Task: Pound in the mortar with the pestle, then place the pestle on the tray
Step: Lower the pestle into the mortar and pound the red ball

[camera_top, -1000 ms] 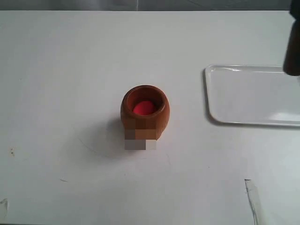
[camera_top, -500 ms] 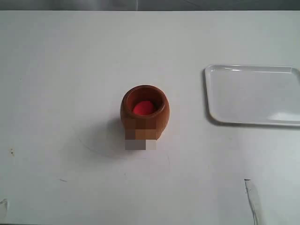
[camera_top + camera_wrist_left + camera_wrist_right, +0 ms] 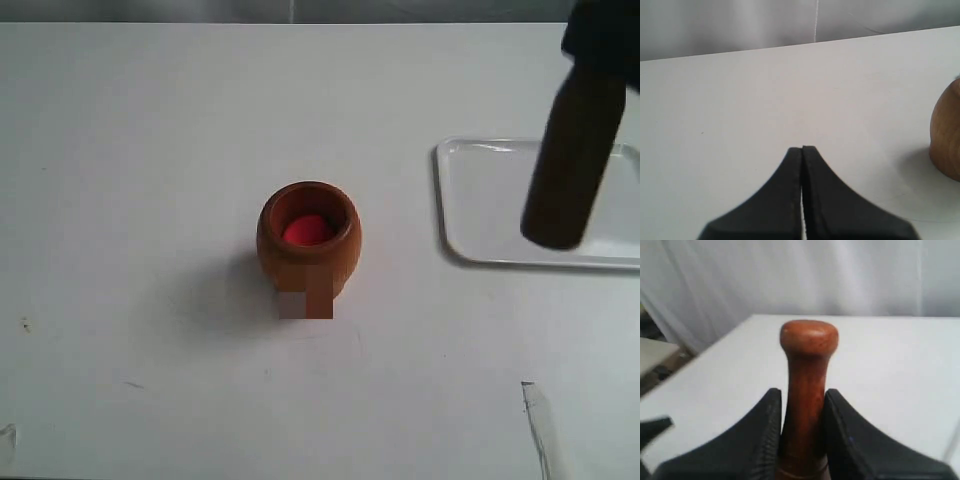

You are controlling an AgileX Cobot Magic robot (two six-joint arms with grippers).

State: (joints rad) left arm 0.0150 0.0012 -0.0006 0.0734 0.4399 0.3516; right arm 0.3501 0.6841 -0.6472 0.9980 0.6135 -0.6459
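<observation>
Over white tray (image 3: 480,220), right claw (image 3: 803,397) grips smooth pestle (image 3: 568,160) (knobbed); left claw (image 3: 802,149) pinched, empty.

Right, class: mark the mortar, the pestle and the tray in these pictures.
mortar (image 3: 305,265), exterior view, front outer wall.
pestle (image 3: 570,155), exterior view, middle of its thick shaft.
tray (image 3: 490,205), exterior view, bare floor near its left end.
</observation>
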